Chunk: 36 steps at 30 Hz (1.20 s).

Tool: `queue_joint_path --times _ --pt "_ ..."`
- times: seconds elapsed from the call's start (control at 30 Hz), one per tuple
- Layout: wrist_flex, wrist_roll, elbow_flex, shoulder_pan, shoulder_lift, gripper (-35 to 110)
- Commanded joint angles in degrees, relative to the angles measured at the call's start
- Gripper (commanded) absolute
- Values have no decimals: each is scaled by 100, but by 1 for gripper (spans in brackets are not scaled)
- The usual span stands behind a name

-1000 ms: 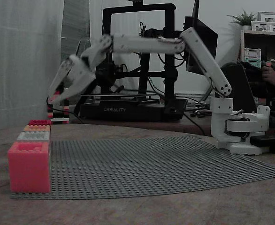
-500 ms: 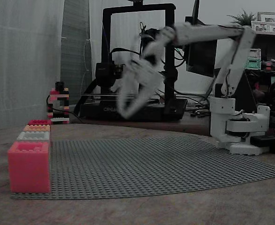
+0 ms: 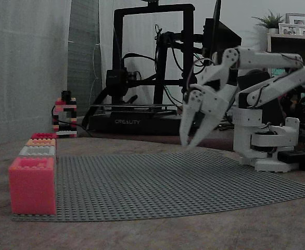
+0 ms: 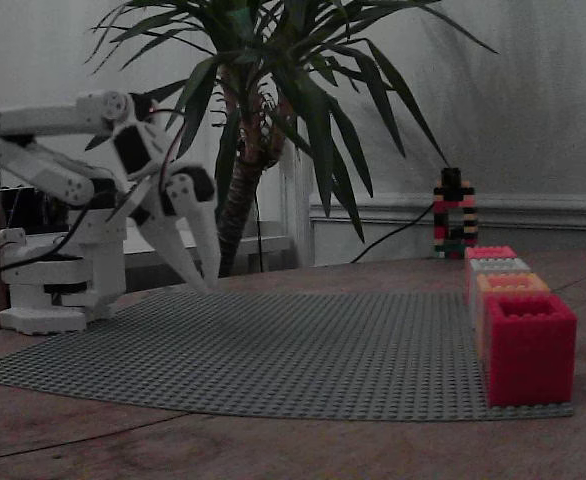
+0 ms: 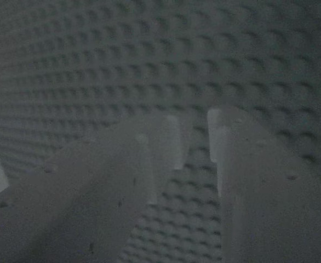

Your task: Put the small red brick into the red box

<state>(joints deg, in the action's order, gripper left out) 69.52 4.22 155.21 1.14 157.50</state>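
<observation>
The white robot gripper (image 3: 189,145) hangs over the grey bumpy mat (image 3: 157,182), fingers a little apart, holding nothing. The red plastic box (image 3: 32,187) sits far away. The small red brick may be inside already; I cannot tell.

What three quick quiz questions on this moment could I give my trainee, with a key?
1. Count: how many boxes stand in the row that starts with the red box?
2. True or false: the jaws grip a brick.
3. The jaws hang above: A) the red box B) the grey baseplate C) a bowl.

Key: 1 four; 2 false, because the wrist view shows studs through the gap between the jaws; 3 B.
</observation>
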Motion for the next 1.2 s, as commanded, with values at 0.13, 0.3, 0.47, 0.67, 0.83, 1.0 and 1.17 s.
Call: queue_joint_path --times 0.13,0.3,0.47,0.67,0.83,1.0,1.17 --pt "615 9 642 132 1775 1" --pt "853 -114 738 132 2224 1" --pt "967 -220 782 132 2417 2" --pt "1107 -281 817 123 2672 2" --pt "1125 -299 826 123 2698 2" --pt "1125 -308 826 123 2698 0" --pt "1125 -325 826 123 2698 0"
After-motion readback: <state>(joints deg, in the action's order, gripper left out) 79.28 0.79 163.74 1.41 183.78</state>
